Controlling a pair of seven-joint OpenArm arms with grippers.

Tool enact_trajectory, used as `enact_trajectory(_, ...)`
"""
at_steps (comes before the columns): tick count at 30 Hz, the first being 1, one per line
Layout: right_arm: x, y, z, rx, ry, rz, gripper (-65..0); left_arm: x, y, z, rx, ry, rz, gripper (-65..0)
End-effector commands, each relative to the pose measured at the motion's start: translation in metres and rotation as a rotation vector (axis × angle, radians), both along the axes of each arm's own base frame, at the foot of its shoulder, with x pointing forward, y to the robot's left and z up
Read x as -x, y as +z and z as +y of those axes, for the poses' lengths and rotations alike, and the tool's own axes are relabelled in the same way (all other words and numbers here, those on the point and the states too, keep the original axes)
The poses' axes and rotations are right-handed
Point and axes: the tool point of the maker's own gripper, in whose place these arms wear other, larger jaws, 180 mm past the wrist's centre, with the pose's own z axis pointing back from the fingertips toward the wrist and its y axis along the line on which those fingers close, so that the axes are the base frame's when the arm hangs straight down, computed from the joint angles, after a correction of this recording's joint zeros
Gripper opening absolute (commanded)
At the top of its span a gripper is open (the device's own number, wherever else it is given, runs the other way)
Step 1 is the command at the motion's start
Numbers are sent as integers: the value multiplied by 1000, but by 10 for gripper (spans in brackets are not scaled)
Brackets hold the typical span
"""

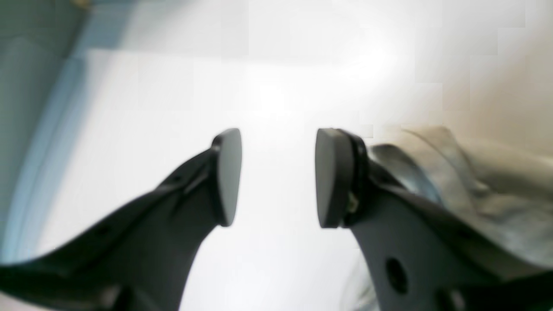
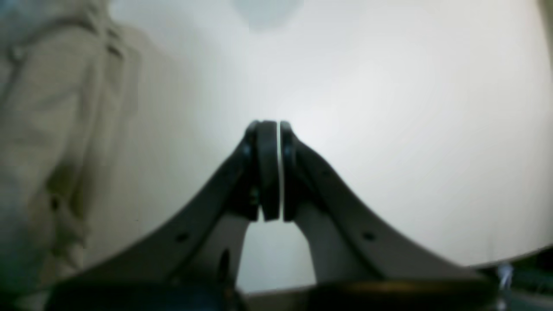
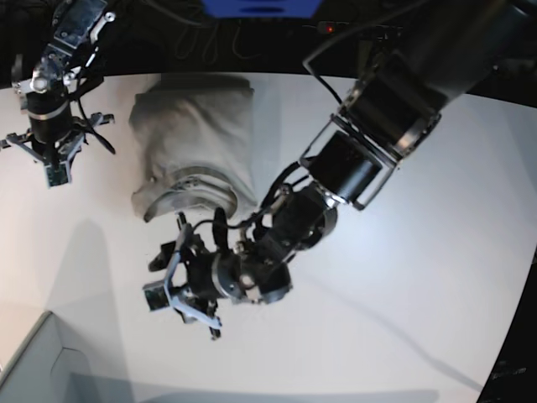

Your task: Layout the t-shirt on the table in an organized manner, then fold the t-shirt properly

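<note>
1. White table (image 3: 436, 277) filling the base view.
2. Grey-beige t-shirt (image 3: 197, 143) lying folded at about 11 o'clock on it, collar end toward 6 o'clock.
3. Left gripper (image 1: 278, 177) parted, nothing between the pads, just beside the shirt's edge.
4. Right gripper (image 2: 274, 170) pressed closed, empty, above bare tabletop at 9 o'clock.

Overhead base view, two close wrist views
</note>
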Motion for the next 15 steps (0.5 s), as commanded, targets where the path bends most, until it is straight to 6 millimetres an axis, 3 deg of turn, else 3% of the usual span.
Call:
enact_trajectory(1,-2,7,12,2,49,-21,-650,-16,17,22,14,55,-41,-383)
enact_trajectory(4,7,-10,58,-69,170,22,-650,-25,19,83,5,198,-51,-383)
enact_trajectory(8,32,-28,105,-199,261,68,-650,-11,3,183,-19,436,-18,-383)
enact_trajectory(10,37,-33,115,-256,267,72,-650,3,-11,233,-30,558,16,-383)
enact_trajectory(15,35,-49,112,-328,225,79,-650,49,-39,324,-29,804,91,-383)
